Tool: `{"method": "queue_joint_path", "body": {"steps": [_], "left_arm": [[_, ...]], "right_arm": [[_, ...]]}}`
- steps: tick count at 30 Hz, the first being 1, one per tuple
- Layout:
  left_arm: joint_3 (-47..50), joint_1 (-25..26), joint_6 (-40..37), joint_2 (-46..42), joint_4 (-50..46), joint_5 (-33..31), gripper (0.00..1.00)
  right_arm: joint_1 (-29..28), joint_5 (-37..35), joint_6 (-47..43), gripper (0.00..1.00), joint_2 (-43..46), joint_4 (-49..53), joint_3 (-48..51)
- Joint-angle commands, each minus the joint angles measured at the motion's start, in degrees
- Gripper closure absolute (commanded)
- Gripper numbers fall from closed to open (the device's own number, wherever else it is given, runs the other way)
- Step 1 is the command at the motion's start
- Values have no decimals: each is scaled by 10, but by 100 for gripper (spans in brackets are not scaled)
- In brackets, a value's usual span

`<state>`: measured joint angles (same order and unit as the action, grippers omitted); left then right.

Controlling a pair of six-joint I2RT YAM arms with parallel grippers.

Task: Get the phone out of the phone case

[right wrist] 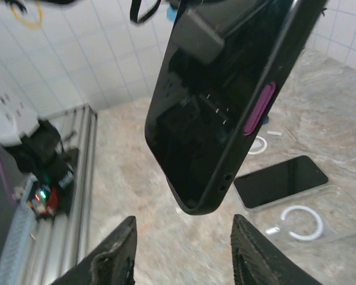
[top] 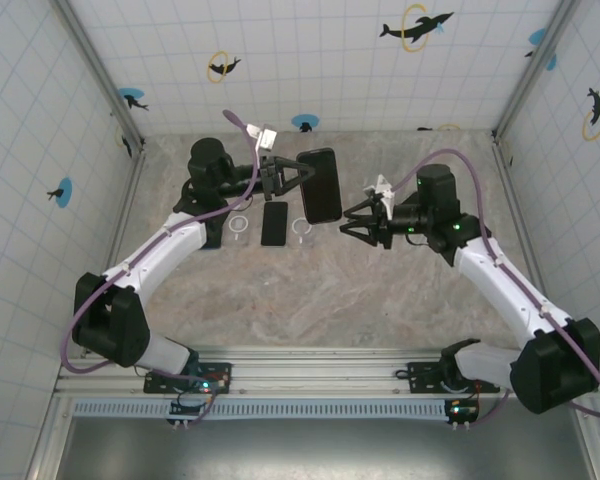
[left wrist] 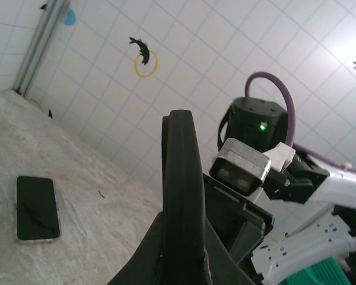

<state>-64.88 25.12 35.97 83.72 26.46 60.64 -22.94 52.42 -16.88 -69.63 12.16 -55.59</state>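
**A:** Nearest first: what is the right end effector (right wrist: 184,222) doing?

**B:** Its fingers are spread with nothing between them. It hangs just beside the lower end of the case and isn't touching it.

**A:** And the bare phone (top: 274,222)?

**B:** It lies flat on the counter (top: 310,300), dark face up, with nothing gripping it. Two white rings (top: 239,226) lie beside it, one on each side. I can't tell what they belong to.

**A:** So where is the case (right wrist: 219,101)?

**B:** It's in the air, beyond the phone and a little to its right, well clear of the counter. The left end effector (top: 292,178) pinches it by one long edge, jaws pressed tight on it.

**A:** Is it empty?

**B:** I'd say not. Edge-on from the left wrist it looks like a thin black slab. From the right wrist I see a glossy black face and a purple side button. Another phone lies bare below, but I judge one is still inside.

**A:** Then how far along are we?

**B:** The main part is still to do, since the held phone is still in its case. What is left is to get that phone out of the case.
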Motion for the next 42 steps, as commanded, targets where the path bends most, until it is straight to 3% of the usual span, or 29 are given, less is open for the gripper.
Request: {"method": "queue_joint_path", "body": {"steps": [1,23,32,42], "left_arm": [[-27,0,-44,-13,21,49,100],[-26,0,-56,-13,-3,80,100],[-19,1,-26,-14,-5,119,100],[4,1,26,-26,19,139,100]], "right_arm": [[-22,-41,-122,60,-21,98,-39],[-51,-3,-107,77,-57,40,-67],[-67,-62,-153,84,-65,64,-89],[-87,-153,-186,86,-53,15,-96]]}}
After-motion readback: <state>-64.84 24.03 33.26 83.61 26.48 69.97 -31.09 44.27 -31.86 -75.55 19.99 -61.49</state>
